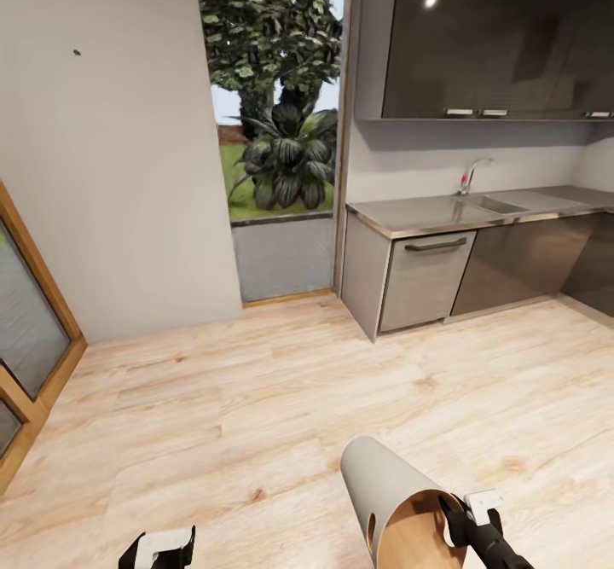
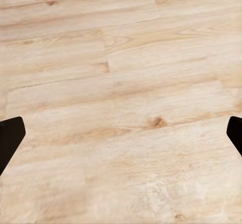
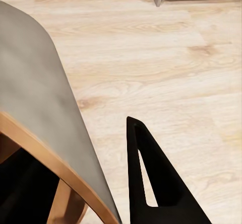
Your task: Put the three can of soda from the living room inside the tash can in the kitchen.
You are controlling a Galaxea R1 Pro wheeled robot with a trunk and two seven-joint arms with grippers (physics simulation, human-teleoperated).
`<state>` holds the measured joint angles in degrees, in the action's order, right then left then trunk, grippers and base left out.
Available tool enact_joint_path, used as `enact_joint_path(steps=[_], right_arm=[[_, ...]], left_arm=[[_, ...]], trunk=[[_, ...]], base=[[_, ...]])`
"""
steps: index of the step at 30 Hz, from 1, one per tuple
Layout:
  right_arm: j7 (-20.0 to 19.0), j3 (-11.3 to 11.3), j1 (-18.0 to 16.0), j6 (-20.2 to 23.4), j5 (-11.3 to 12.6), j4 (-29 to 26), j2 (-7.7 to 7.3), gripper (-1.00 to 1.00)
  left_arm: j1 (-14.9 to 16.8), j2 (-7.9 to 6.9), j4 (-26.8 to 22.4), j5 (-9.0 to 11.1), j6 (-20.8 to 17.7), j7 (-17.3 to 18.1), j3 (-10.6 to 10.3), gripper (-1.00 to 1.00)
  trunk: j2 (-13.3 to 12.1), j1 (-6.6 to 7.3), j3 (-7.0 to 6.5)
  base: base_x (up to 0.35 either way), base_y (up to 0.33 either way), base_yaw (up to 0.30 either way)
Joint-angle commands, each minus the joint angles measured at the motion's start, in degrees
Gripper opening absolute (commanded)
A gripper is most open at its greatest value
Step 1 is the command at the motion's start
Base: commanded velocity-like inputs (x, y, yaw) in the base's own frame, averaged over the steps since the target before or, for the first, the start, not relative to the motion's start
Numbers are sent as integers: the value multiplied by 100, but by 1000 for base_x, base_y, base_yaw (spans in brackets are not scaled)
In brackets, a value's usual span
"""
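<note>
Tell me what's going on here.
The robot stands on the wood floor of the kitchen, facing the grey counter with its sink and tap. Its right gripper holds the trash can by the rim, tipped on its side above the floor. The left gripper hangs open and empty over bare floor. No soda cans are in view.

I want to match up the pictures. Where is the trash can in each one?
Head view: the trash can is at the bottom, right of centre, tipped on its side in the right tool.
Left wrist view: not in it.
Right wrist view: its grey wall is beside a black finger.
Shared landmark: the wood floor.
</note>
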<state>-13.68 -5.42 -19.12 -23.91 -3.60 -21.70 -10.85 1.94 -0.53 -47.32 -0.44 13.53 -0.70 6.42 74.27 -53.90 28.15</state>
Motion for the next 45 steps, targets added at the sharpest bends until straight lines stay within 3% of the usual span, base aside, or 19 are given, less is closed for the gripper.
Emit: enact_joint_path(steps=[1,12,32,45], right_arm=[[-30,-21,-3,0,21,-9,2,-100],[-21,-24,-4,7,26,-10,16,-100],[-20,-21,-4,9,27,-26,45,-100],[-20,-12,-2,9,18,-27,72,-100]], left_arm=[[0,0,1,0,0,0,0,100],[1,0,-5,0,0,0,0,100],[0,-1,-16,0,15,0,-41,100],[0,-2,-1,-2,44,0,-188,100]], trunk=[[-41,23,-19],[-483,264,-217],[-483,264,-217],[-483,264,-217]], base=[[0,0,0],[0,0,0],[0,-1,4],[-30,-109,204]])
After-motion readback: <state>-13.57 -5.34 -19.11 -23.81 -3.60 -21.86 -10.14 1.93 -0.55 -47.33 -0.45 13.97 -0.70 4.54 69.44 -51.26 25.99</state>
